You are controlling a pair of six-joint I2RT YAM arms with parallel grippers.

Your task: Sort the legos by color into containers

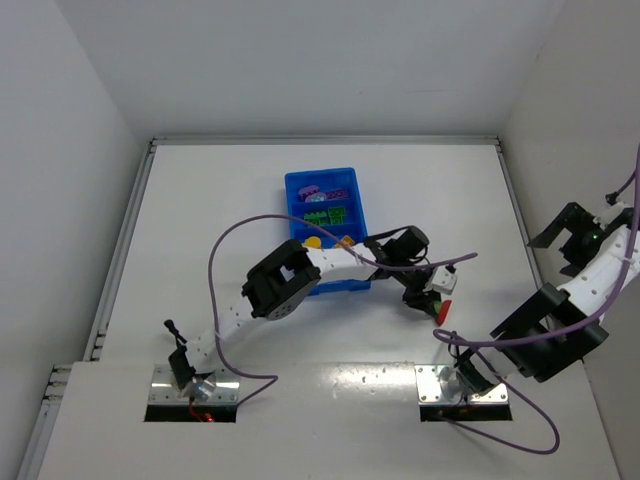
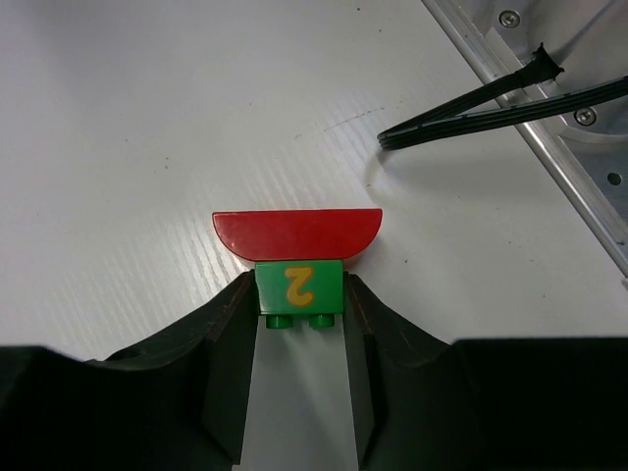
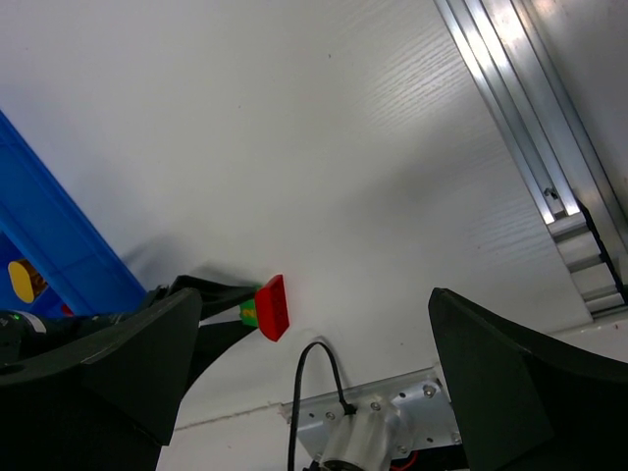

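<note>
My left gripper (image 1: 432, 300) (image 2: 299, 294) reaches right of the blue tray (image 1: 289, 205) and is shut on a green lego (image 2: 298, 287) marked with a yellow 2. A red half-round lego (image 2: 297, 235) (image 1: 444, 311) is stuck to its far end, low over the table. The right wrist view shows the red piece (image 3: 272, 306) and the tray's wall (image 3: 49, 226). The tray holds purple legos (image 1: 318, 192), green legos (image 1: 332, 214) and yellow legos (image 1: 313, 241); the left arm hides its near part. My right gripper (image 1: 578, 228) (image 3: 314, 363) is open and empty at the far right.
A black cable (image 2: 471, 108) and an aluminium rail (image 2: 579, 147) lie just beyond the held pieces. The right arm's base plate (image 3: 392, 422) is close below them. Purple cables (image 1: 225, 250) loop over the table. White walls enclose the table.
</note>
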